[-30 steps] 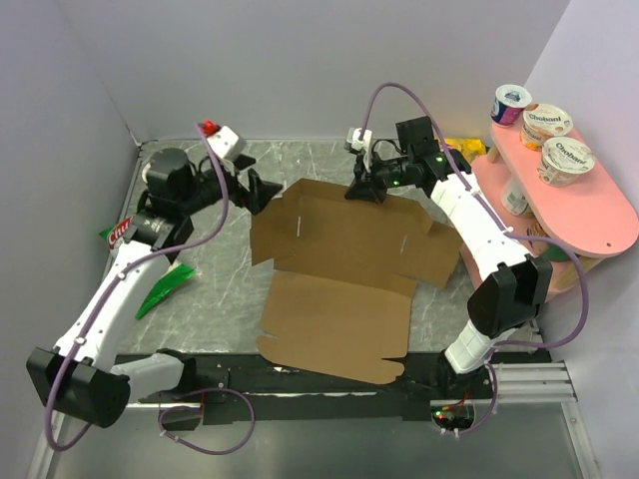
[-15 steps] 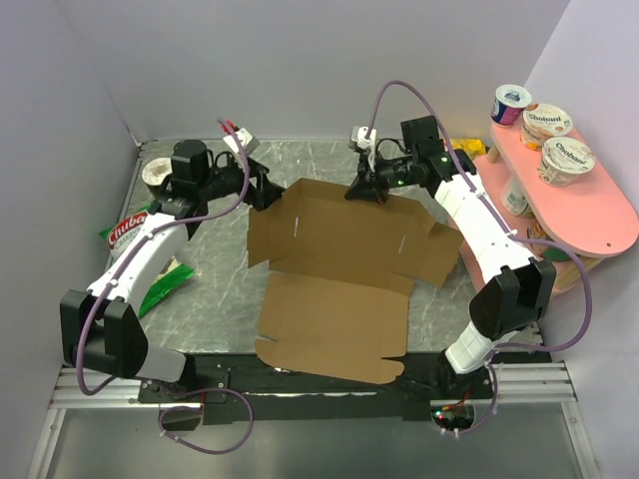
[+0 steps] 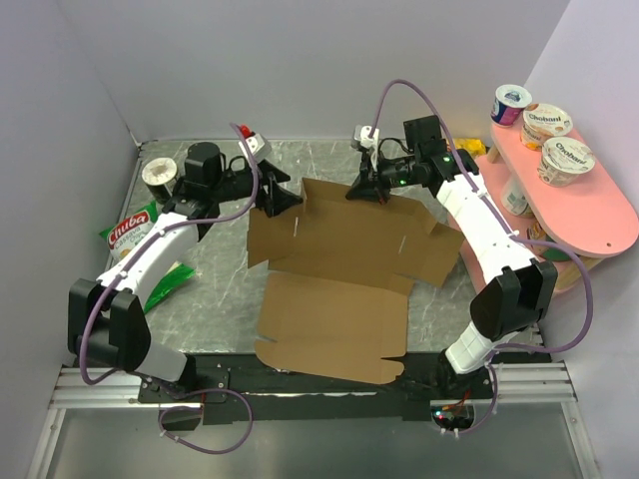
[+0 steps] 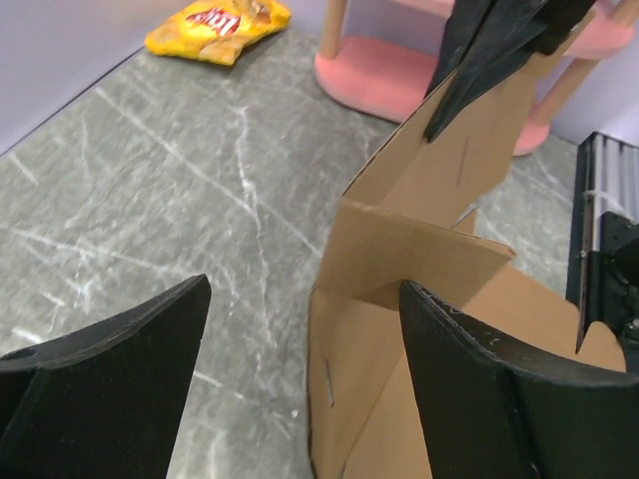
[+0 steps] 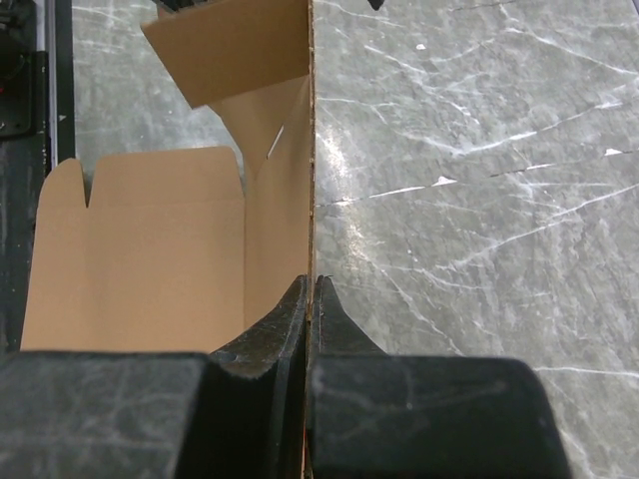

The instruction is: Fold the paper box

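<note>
The paper box (image 3: 339, 284) is a brown cardboard sheet lying mid-table, its far panel lifted upright. My right gripper (image 3: 365, 188) is shut on the top edge of that raised panel. In the right wrist view its fingertips (image 5: 312, 281) pinch the thin cardboard edge (image 5: 280, 150). My left gripper (image 3: 287, 200) is open at the box's far-left corner. In the left wrist view the jaws (image 4: 305, 284) stand wide on either side of the corner edge, with a side flap (image 4: 419, 261) bent inward just ahead. Nothing is held between them.
A pink shelf (image 3: 591, 215) with yogurt cups (image 3: 566, 158) stands at the right. A green chips bag (image 3: 130, 232), a round tin (image 3: 158, 172) and a green wrapper (image 3: 165, 286) lie at the left. A yellow snack bag (image 4: 215, 22) is at the back near the pink stand's foot (image 4: 379, 75).
My left arm has swung right to the box's far-left corner and its jaws have narrowed a little. The right gripper has kept its pinch on the raised panel.
</note>
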### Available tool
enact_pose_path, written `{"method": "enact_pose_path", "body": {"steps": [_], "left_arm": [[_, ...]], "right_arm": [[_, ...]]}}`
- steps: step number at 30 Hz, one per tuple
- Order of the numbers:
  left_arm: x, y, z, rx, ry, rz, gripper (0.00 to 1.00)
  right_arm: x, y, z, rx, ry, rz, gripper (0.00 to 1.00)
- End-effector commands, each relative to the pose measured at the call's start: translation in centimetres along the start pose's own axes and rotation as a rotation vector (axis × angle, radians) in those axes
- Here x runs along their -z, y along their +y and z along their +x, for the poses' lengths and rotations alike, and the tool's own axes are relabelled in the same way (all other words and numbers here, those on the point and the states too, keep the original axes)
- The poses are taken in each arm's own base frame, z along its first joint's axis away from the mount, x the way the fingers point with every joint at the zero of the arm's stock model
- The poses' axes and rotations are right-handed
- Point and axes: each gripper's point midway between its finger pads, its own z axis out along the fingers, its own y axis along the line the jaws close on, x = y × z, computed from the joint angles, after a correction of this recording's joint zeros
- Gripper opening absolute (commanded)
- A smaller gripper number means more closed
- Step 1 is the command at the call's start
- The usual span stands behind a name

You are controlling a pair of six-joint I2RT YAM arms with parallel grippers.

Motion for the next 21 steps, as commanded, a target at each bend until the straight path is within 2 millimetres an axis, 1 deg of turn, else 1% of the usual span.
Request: {"method": "enact_pose_path", "body": {"steps": [1,7,12,15,21], "left_arm": [[-0.4,-1.4,-2.3,-0.045,-0.076,0.076,0.82],[-1.5,-0.8,-2.5,-0.04,-0.087,0.105,0.81],[-2.6,-1.0,-3.4,-0.062,-0.102,0.157,0.79],[-3.2,-1.3,-3.8,-0.073,-0.111,0.187,0.75],[-4.1,-1.3,-3.8,-0.075,-0.117,0.231,0.66]], "right_arm": [[1.1,0.5,-2.2,0.054,-0.054,-0.006,0.0],[1.0,0.8,-2.3,0.049,-0.059,-0.024,0.0],[0.8,0.8,-2.2,0.047,-0.06,-0.039,0.0],[0.6,0.8,-2.0,0.036,-0.051,-0.053,0.0],[0.5,0.7,-1.8,0.025,-0.045,-0.057,0.0]]}}
